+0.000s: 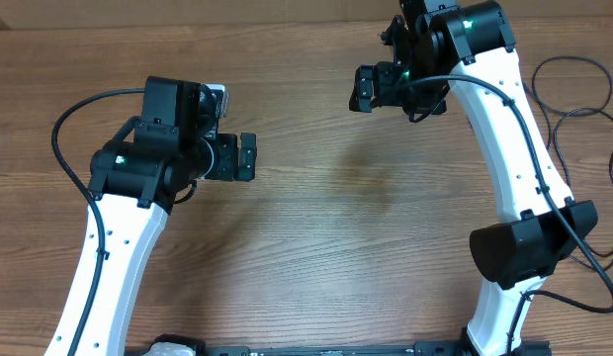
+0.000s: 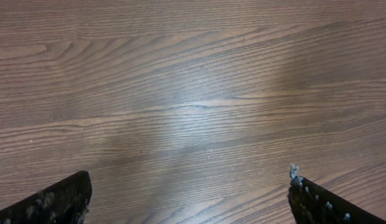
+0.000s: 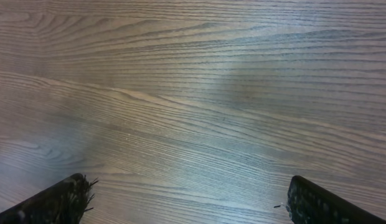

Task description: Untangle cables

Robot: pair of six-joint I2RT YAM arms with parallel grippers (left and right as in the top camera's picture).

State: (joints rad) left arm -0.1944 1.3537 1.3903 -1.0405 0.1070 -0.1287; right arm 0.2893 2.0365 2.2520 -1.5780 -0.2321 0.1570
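**Figure: Both arms poised over bare wood, with the cords lying outside the working area**

The thin black flexible cables (image 1: 583,94) lie at the far right edge of the brown wood-grain table (image 1: 326,227), looping loosely beside and behind the white right arm (image 1: 509,148); we cannot tell from the overhead view whether they are knotted together or merely overlapping, and their plug ends are too small to make out. Neither wrist view shows any cord, only wood grain.

The right gripper (image 3: 187,202) hangs over the upper middle of the table, its two black fingertips at opposite corners of the wrist picture, spread wide and holding nothing. The left gripper (image 2: 190,199) sits to the left of centre, likewise spread wide and empty, well apart from the cords.

We judge the chief risks as follows. First, the cords lie close to the right arm's own thicker black wiring (image 1: 573,242), which hangs beside its base; a grasp aimed from above could close on that wiring instead. Second, the cords sit behind the right arm's elbow, so reaching them may call for an awkward fold of that arm, while the left arm would have to cross the table and could meet its partner. Third, a thin cord flat on wood may slip from between the fingers, or be dragged off the table edge.
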